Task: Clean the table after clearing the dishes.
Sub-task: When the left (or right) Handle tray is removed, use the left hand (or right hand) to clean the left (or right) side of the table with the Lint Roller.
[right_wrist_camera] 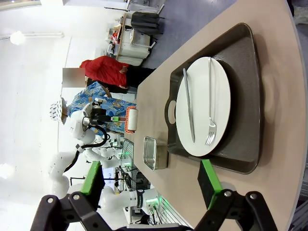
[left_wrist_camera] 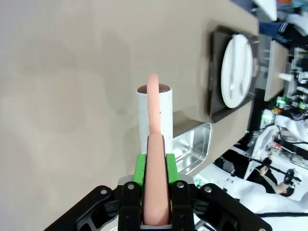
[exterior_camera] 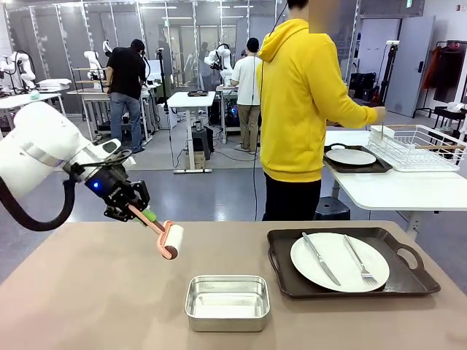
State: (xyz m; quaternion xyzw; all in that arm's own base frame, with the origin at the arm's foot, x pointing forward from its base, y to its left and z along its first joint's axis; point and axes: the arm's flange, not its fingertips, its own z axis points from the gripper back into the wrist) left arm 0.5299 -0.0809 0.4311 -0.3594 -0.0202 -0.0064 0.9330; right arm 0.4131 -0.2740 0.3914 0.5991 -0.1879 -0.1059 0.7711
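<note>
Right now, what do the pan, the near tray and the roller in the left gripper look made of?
Pan: bare metal, likely steel, bright and mirror-like on its walls. Tray: dark brown, semi-matte with soft highlights on the rim; plastic or lacquered wood, can't tell. Roller, held in the left gripper: smooth pink handle, probably plastic; white drum looks like paper sheet.

Glossy grey floor (exterior_camera: 219, 193) across mid frame, reflecting overhead light. Glass-panelled partitions (exterior_camera: 66, 44) along upper left, with strip lights (exterior_camera: 157, 7) at top edge. Small white table (exterior_camera: 191, 100) at upper centre, on a central column. Larger white-topped table (exterior_camera: 394, 191) at right, carrying a white wire rack (exterior_camera: 419, 146); dark stool (exterior_camera: 332, 208) beneath. Grey door (exterior_camera: 408, 58) at upper right — clothes rail (exterior_camera: 446, 45) just beside it, at frame edge.
</note>
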